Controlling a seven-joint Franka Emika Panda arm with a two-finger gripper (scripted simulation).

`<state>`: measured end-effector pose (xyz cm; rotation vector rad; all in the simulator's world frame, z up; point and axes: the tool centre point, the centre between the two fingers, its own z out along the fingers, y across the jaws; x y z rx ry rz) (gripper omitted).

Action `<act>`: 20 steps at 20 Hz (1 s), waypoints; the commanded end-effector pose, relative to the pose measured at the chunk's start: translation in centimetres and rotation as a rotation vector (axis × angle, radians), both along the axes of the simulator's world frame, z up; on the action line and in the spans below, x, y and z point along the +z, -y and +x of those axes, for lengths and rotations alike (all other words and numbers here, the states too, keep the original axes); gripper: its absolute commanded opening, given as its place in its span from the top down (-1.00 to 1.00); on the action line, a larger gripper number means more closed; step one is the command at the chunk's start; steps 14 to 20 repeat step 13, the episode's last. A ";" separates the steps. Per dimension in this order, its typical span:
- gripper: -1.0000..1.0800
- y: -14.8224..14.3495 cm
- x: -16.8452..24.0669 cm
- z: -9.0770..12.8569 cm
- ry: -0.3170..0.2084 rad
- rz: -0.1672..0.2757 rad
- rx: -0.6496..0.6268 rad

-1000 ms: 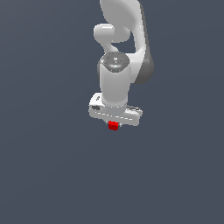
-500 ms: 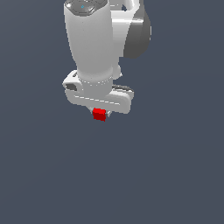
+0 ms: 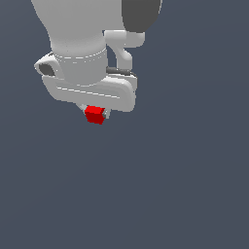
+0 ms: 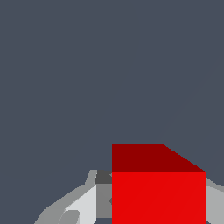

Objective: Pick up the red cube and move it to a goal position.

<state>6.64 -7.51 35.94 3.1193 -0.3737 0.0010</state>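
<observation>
The red cube [image 3: 95, 115] sits between the fingers of my white gripper [image 3: 95, 113], just under the gripper body, held up in the air above the dark grey floor. In the wrist view the red cube [image 4: 158, 192] fills the space between the two grey fingers [image 4: 78, 203], with its darker side face showing. The gripper is shut on the cube. The arm's large white body and dark joint fill the upper part of the exterior view, close to the camera.
The plain dark grey floor [image 3: 185, 185] lies all around under the gripper. No other object shows in either view.
The arm has carried the cube toward the camera and to the exterior view's left; arm and cube look much larger now. The grip on the cube is unchanged.
</observation>
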 end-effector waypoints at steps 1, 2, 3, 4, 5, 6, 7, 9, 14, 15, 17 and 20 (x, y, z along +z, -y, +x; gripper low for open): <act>1.00 0.5 1.1 0.3 -0.001 0.000 0.001; 1.00 0.6 1.4 0.4 -0.001 0.000 0.001; 1.00 0.8 1.7 0.4 -0.001 0.000 0.001; 1.00 0.9 2.0 0.5 -0.001 0.000 0.001; 1.00 1.0 2.2 0.6 -0.001 0.000 0.001; 1.00 1.1 2.4 0.7 -0.001 0.000 0.001; 1.00 1.2 2.5 0.7 -0.001 0.000 0.001; 1.00 1.3 2.8 0.8 -0.001 0.000 0.001; 1.00 1.4 3.0 0.9 -0.001 0.000 0.001; 1.00 1.4 3.0 0.9 -0.001 0.000 0.001; 1.00 1.4 3.0 0.9 -0.001 0.000 0.001; 1.00 1.4 3.0 0.9 -0.001 0.000 0.001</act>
